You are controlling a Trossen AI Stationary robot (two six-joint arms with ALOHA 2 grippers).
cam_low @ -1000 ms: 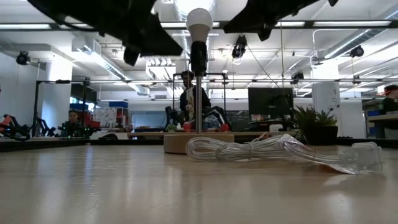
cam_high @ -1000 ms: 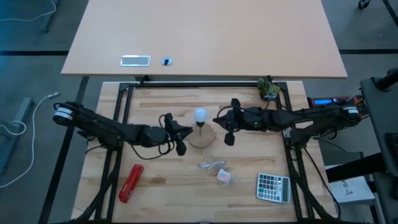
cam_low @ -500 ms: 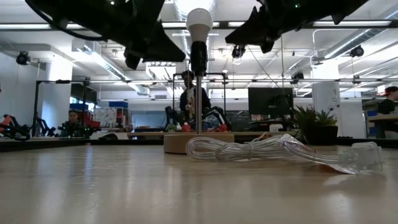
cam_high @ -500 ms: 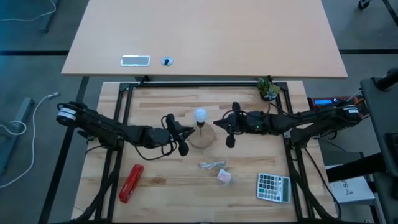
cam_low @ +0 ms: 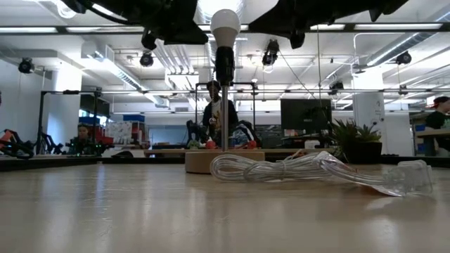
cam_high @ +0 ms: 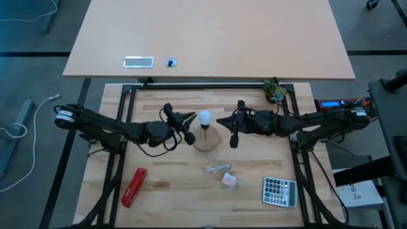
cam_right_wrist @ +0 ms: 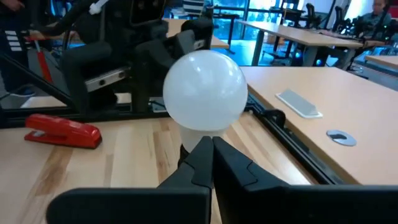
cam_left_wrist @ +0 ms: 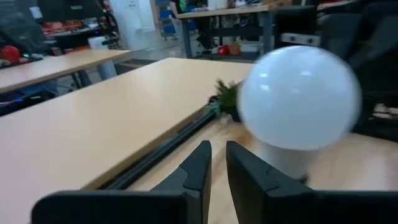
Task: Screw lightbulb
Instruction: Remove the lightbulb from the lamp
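Two grippers hang above the middle of the wooden table (cam_high: 159,191), one on each side of the lightbulb (cam_high: 205,117). Nearest the front edge lie a red stapler (cam_high: 133,187) toward the left and a calculator (cam_high: 280,191) toward the right, with a coiled clear cable (cam_high: 218,169) and a small packet (cam_high: 229,181) between them; the boards around these are bare, leaving open room in front of the arms. Farther in, the lightbulb stands upright on a thin stem above a round wooden disc (cam_high: 205,141). A small plant (cam_high: 274,91) sits at the far right corner by the black frame, and a second, lighter table (cam_high: 210,38) lies beyond.

Compared with a second ago, the left gripper (cam_high: 184,127) has turned and risen, its fingers now pointing at the lightbulb from just beside it rather than hanging lower toward the disc; in the low view it sits higher, near the top edge. The right gripper (cam_high: 230,130) has shifted only slightly.

The left gripper's fingers (cam_left_wrist: 196,168) stand almost together with a thin gap, nothing between them; the lightbulb is just past and beside their tips, not touched. The right gripper's fingers (cam_right_wrist: 227,163) are pressed together, tips just short of the lightbulb's lower half, and I cannot tell whether they touch it.
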